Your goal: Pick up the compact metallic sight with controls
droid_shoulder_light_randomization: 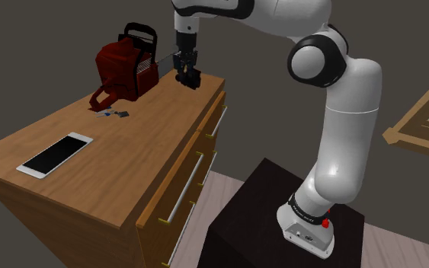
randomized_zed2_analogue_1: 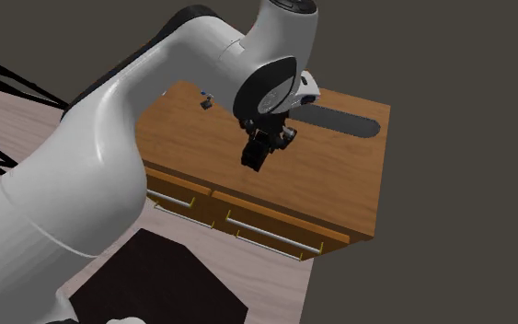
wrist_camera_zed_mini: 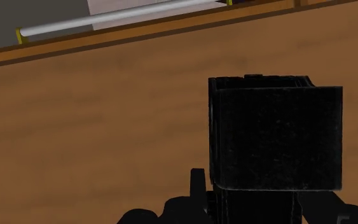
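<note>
- Wrist view: a black, box-shaped sight point(wrist_camera_zed_mini: 276, 133) stands between the fingers of my tool point(wrist_camera_zed_mini: 250, 207). They press on its lower part from both sides, so the tool is narrowed around the sight and grips it.
- Behind the sight lies the wooden top of the table point(wrist_camera_zed_mini: 95, 127). Past the table's edge is a pale, bar-shaped drawer handle point(wrist_camera_zed_mini: 114, 19).
- From the shoulder view, my tool points down over the far corner of the table, just beside the red chainsaw point(droid_shoulder_light_randomization: 125, 65).
- I cannot tell whether the sight touches the tabletop or hangs clear of it.
- A white phone point(droid_shoulder_light_randomization: 55, 154) lies flat toward the table's near end, well apart from my tool.
- A small grey object point(droid_shoulder_light_randomization: 113, 114) lies between the phone and the chainsaw.
- My arm rises from the dark stand point(droid_shoulder_light_randomization: 281, 221) at the shoulder view's lower right.
</note>
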Action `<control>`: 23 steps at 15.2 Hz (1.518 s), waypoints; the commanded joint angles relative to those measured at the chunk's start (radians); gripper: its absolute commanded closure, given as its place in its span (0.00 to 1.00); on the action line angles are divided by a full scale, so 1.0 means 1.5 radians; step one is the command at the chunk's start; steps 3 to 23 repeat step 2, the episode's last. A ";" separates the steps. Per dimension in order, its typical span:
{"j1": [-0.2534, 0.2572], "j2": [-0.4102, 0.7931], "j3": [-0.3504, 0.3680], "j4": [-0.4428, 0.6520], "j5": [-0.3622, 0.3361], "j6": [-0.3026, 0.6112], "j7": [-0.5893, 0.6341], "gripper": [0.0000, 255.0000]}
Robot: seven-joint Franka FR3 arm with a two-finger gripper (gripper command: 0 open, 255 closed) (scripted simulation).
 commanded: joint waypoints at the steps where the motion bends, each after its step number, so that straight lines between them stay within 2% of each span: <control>1: -0.001 0.005 0.000 0.019 0.000 -0.014 0.000 1.00; 23: -0.001 0.005 0.000 0.020 0.000 -0.014 0.000 1.00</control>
